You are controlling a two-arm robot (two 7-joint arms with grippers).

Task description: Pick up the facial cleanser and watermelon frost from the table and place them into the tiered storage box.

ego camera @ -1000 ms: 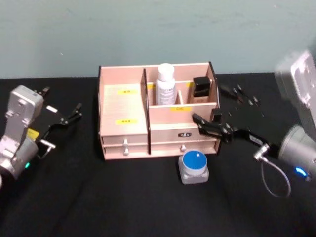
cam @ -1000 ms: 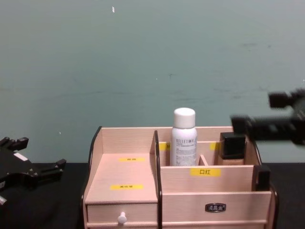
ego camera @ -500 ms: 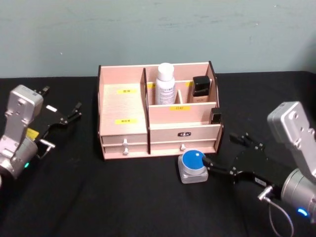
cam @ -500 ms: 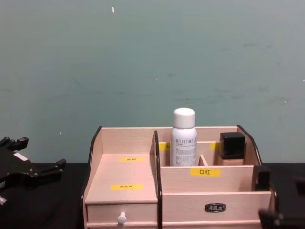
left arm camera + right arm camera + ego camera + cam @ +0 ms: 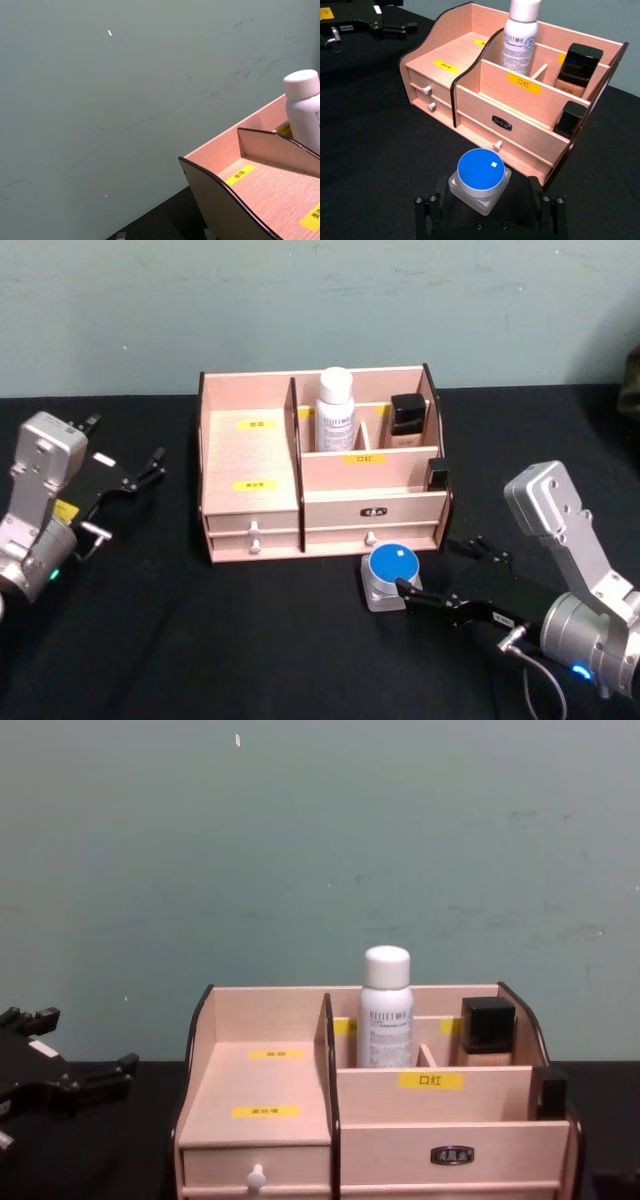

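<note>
Light wooden tiered storage box [image 5: 250, 455] (black-edged, with yellow labels [image 5: 256, 485])

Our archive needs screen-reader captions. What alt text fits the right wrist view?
A blue-lidded jar sits on the black table just ahead of the open right hand; behind it stands a wooden organiser holding a white bottle and a dark-capped bottle.

In front of me a plain teal-green wall [image 5: 300, 300], evenly lit, carries faint dark scuffs and one small white fleck [image 5: 237, 739]; a black surface [image 5: 250, 640] meets its foot
</note>
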